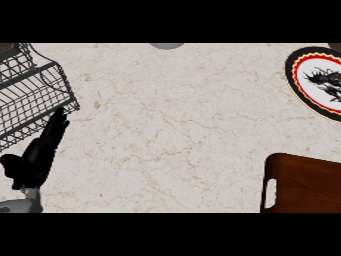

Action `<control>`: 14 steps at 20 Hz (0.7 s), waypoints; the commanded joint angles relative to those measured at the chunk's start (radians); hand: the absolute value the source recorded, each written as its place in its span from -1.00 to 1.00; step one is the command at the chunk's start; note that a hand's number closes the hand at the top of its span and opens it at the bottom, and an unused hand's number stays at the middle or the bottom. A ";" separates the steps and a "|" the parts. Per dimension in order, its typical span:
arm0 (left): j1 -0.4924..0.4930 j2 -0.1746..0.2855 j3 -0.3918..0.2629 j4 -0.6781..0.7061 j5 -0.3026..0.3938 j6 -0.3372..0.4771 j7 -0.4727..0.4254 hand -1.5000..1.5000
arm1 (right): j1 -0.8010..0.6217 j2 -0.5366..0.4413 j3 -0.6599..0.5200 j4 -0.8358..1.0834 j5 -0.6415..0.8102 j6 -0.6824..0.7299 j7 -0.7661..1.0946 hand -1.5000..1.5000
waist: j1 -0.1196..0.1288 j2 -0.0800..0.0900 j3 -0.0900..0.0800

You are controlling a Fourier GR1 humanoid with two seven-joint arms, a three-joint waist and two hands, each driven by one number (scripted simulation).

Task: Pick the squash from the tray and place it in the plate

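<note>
Resting at 8 o'clock beside the wire basket, the left hand shows straight fingers, holding nothing. The squash is not visible; wooden tray at 4 o'clock, plate at 2 o'clock. Locate the squash on the tray before reaching.

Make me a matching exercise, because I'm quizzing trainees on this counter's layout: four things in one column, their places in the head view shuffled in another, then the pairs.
Things:
1. plate
2. tray
3. wire basket
4. left hand

Places:
A. lower left, straight fingers pointing up
B. upper right edge
C. lower right corner
D. upper left

Pairs: 1-B, 2-C, 3-D, 4-A
</note>
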 commanded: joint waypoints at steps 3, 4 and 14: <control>0.013 -0.006 -0.009 -0.030 -0.012 -0.004 -0.003 0.00 | -0.069 -0.074 -0.080 0.118 -0.050 -0.066 -0.135 1.00 | 0.019 -0.001 -0.002; -0.051 -0.031 -0.020 0.025 -0.011 -0.002 0.009 0.00 | -0.148 -0.095 -0.059 0.118 -0.043 -0.046 -0.073 1.00 | 0.023 0.002 -0.002; -0.047 -0.012 0.012 0.094 -0.023 -0.035 -0.049 0.00 | -0.372 -0.038 0.081 0.171 0.014 -0.040 -0.019 1.00 | 0.030 0.003 -0.003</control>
